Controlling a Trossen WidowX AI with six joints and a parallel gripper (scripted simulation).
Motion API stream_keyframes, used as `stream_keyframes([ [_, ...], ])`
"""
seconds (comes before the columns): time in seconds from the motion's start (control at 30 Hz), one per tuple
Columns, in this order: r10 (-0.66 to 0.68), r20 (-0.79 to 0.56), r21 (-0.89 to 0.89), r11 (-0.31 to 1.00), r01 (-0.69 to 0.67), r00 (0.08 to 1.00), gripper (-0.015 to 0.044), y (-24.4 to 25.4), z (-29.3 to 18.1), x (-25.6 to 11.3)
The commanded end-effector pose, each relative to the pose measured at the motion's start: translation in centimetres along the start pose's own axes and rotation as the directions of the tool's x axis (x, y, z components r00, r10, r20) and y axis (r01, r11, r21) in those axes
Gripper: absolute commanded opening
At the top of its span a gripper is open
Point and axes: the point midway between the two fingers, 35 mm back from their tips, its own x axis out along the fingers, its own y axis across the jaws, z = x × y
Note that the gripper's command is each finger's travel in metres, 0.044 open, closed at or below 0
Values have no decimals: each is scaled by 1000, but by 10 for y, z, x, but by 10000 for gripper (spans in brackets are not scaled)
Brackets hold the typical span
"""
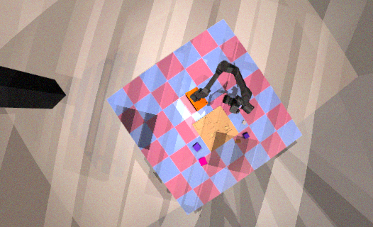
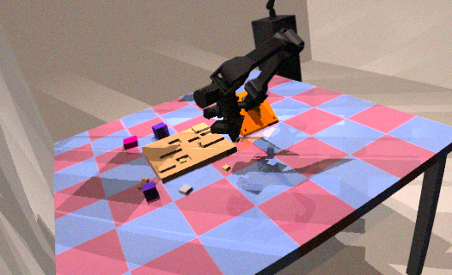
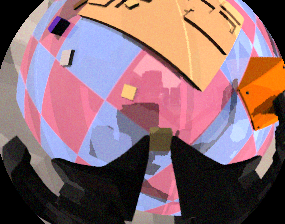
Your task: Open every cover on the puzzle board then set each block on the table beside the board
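Observation:
The tan puzzle board [image 1: 208, 125] [image 2: 188, 160] [image 3: 143, 25] has dark slots and recesses; which covers stand open is too small to tell. My gripper [image 2: 236, 138] [image 3: 160, 139] is shut on a small olive-tan block [image 3: 160, 135], just off the board's edge, above the table. Outside the board lie two purple blocks, one [image 1: 196, 146] [image 2: 160, 131] beyond its far side and one [image 1: 246, 135] [image 2: 150, 192] [image 3: 59, 26] nearer; a magenta block [image 1: 203, 161] [image 2: 131, 143]; a pale grey block [image 1: 244, 122] [image 2: 186, 189] [image 3: 67, 57]; a small tan block [image 2: 226, 168] [image 3: 128, 92]; and a brownish-tan block [image 1: 237, 140] [image 2: 143, 183].
An orange wedge-shaped block [image 1: 200, 105] [image 2: 261, 120] [image 3: 263, 75] stands beside the arm's base, close to the board. The checkered table [image 1: 219, 32] [image 2: 326, 193] carries everything. Shadows of the arm fall on it.

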Motion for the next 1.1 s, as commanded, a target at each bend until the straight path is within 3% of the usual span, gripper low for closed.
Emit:
stream_keyframes([
  [0.0,-6,5,5,1000,6,1000,80,0,2,8],
  [1.07,-3,3,4,1000,3,1000,80,0,1,61],
])
